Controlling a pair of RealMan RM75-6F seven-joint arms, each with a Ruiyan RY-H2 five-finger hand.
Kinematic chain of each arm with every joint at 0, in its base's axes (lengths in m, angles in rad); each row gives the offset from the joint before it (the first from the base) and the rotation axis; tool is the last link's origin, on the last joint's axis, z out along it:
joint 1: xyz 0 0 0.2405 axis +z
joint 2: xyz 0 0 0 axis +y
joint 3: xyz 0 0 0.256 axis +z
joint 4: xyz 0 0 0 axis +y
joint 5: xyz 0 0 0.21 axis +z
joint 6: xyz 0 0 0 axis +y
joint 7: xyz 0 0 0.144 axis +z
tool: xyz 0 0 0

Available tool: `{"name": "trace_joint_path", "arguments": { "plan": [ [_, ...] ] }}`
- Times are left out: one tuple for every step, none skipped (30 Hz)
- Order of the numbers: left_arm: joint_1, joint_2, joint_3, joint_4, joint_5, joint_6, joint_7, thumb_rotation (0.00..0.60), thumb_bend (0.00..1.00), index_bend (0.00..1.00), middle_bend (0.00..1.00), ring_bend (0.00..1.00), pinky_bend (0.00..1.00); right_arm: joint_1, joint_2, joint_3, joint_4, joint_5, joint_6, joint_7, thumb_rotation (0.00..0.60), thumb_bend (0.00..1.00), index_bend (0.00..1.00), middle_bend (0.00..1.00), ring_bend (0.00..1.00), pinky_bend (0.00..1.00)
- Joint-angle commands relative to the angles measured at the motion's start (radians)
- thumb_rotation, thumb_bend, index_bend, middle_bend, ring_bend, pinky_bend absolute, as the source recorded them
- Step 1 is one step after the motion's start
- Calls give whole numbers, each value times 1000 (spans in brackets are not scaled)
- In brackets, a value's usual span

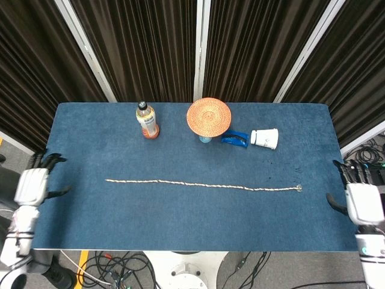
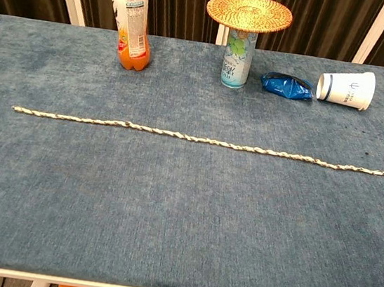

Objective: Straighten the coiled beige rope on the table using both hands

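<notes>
The beige rope (image 1: 201,185) lies stretched in a nearly straight line across the middle of the blue table (image 1: 192,223), from left to right; the chest view shows the same rope (image 2: 206,141) running to the right frame edge. My left hand (image 1: 33,185) hovers off the table's left edge, fingers apart, holding nothing. My right hand (image 1: 359,198) is off the right edge, fingers spread and empty. Both hands are well clear of the rope ends. Neither hand shows in the chest view.
At the back of the table stand an orange drink bottle (image 1: 147,120), a can topped by a woven coaster (image 1: 209,116), a crumpled blue wrapper (image 1: 234,139) and a paper cup (image 1: 264,138) lying on its side. Cables lie on the floor below the front edge.
</notes>
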Motion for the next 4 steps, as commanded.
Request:
{"name": "trace_joint_path", "arguments": {
  "plan": [
    [93, 57, 30, -98, -17, 88, 50, 600, 94, 287, 186, 34, 0, -59, 35, -27, -45, -42, 69, 26, 600, 234, 135, 177, 0, 0],
    [114, 66, 38, -120, -15, 110, 65, 600, 94, 287, 187, 34, 0, -69, 37, -31, -47, -48, 82, 23, 600, 236, 138, 177, 0, 0],
    [127, 71, 44, -135, -12, 124, 75, 600, 93, 288, 186, 34, 0, -74, 37, -33, -49, -52, 89, 21, 600, 238, 139, 177, 0, 0],
    [139, 74, 48, -148, -9, 137, 83, 600, 93, 289, 186, 34, 0, -78, 37, -34, -51, -55, 91, 20, 600, 239, 139, 177, 0, 0]
  ]
}}
